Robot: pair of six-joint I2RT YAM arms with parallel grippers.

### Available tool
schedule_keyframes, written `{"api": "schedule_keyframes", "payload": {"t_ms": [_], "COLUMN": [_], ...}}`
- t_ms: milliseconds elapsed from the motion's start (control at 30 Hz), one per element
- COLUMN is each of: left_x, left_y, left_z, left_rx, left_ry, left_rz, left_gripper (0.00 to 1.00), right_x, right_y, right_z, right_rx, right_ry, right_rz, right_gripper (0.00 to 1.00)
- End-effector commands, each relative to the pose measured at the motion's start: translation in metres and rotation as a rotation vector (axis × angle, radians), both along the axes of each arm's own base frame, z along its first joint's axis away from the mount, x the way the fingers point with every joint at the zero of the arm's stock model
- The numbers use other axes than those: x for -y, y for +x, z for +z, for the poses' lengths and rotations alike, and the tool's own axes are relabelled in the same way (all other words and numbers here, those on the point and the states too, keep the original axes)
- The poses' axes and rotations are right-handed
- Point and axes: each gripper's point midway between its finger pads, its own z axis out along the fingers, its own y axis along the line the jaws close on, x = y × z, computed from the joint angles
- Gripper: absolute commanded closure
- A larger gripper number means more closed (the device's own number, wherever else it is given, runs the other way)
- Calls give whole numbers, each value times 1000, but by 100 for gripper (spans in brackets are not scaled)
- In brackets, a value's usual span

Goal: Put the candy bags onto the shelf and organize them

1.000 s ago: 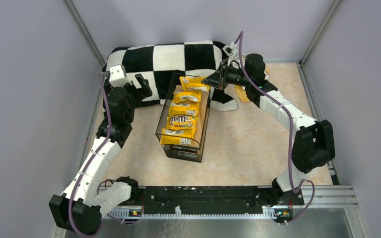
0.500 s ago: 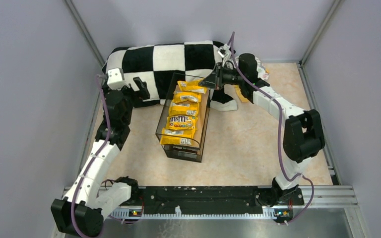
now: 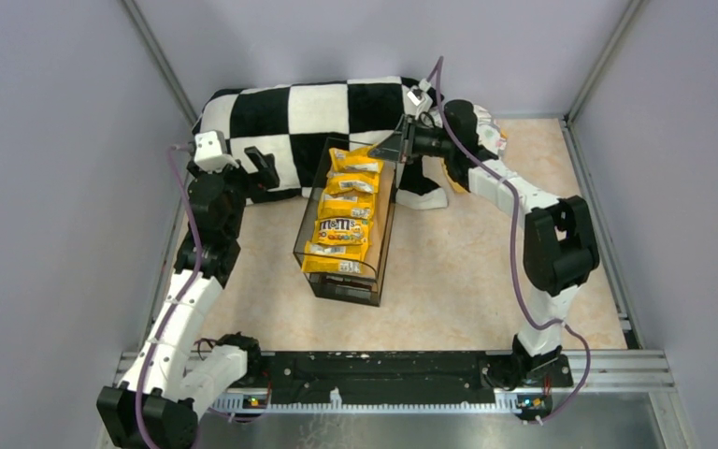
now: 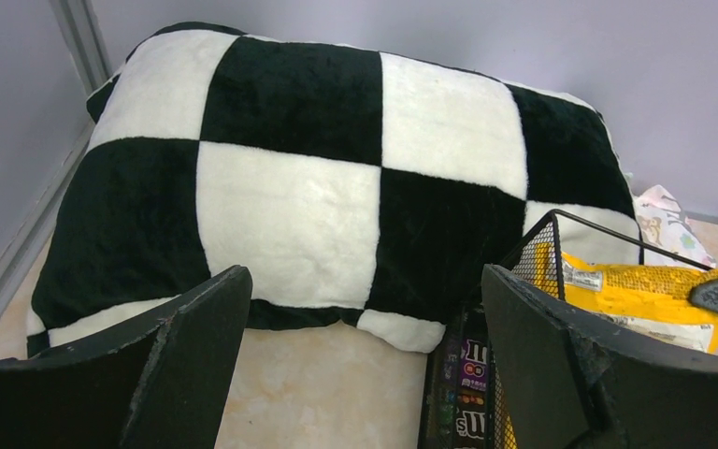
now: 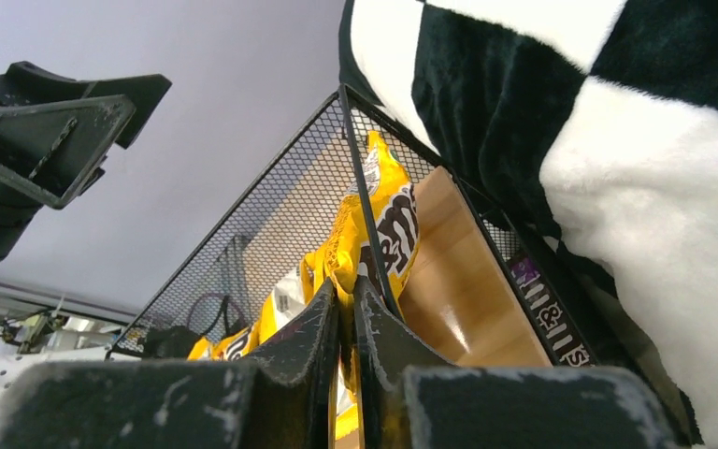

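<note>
The shelf point(image 3: 381, 245), a black wire rack with a wooden top board, stands mid-table and carries a row of yellow candy bags point(image 3: 341, 231). My right gripper point(image 3: 394, 150) is shut on the edge of the farthest yellow candy bag point(image 3: 355, 160) at the shelf's far end; the wrist view shows the fingers pinching that bag point(image 5: 374, 224) against the mesh wall. Dark purple candy bags point(image 4: 467, 374) lie on the lower level. My left gripper point(image 3: 264, 168) is open and empty, left of the shelf, facing the pillow.
A big black-and-white checkered pillow point(image 3: 308, 108) lies along the back wall behind the shelf. A white cartoon-print cloth point(image 4: 666, 215) and a yellow item point(image 3: 455, 178) sit under the right arm at the back right. Grey walls enclose the table.
My right gripper has carried the yellow bag left and down onto the shelf's far end. The left arm has shifted slightly left.
</note>
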Motion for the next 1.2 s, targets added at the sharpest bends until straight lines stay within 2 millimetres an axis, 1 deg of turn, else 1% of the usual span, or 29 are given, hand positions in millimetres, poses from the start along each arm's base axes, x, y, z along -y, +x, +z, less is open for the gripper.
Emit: {"api": "schedule_keyframes", "payload": {"t_ms": [0, 100, 300, 433, 667, 767, 900, 1067, 1167], "left_x": [2, 0, 1, 2, 1, 2, 2, 2, 2], "left_y": [3, 3, 5, 7, 7, 8, 9, 9, 8], "left_z": [10, 8, 5, 3, 2, -1, 0, -1, -1], "left_rx": [44, 39, 29, 20, 18, 10, 10, 9, 10], "left_ry": [-22, -20, -35, -46, -57, -61, -66, -71, -74], "left_rz": [-14, -5, -19, -28, -32, -37, -41, -45, -48], "left_gripper": [1, 1, 1, 1, 1, 1, 1, 1, 1], "right_x": [-8, -8, -7, -5, 8, 14, 20, 26, 27], "right_y": [11, 15, 20, 24, 25, 25, 23, 18, 17], "right_z": [20, 13, 6, 2, -8, -9, -8, -5, -7], "right_rx": [24, 2, -24, -30, -36, -35, -29, -19, -23], "right_ry": [13, -6, -31, -56, -107, -118, -130, -131, -129], "right_rz": [-32, -63, -118, -158, -243, -279, -310, -333, -341], "right_gripper": [91, 86, 80, 72, 54, 47, 40, 34, 34]}}
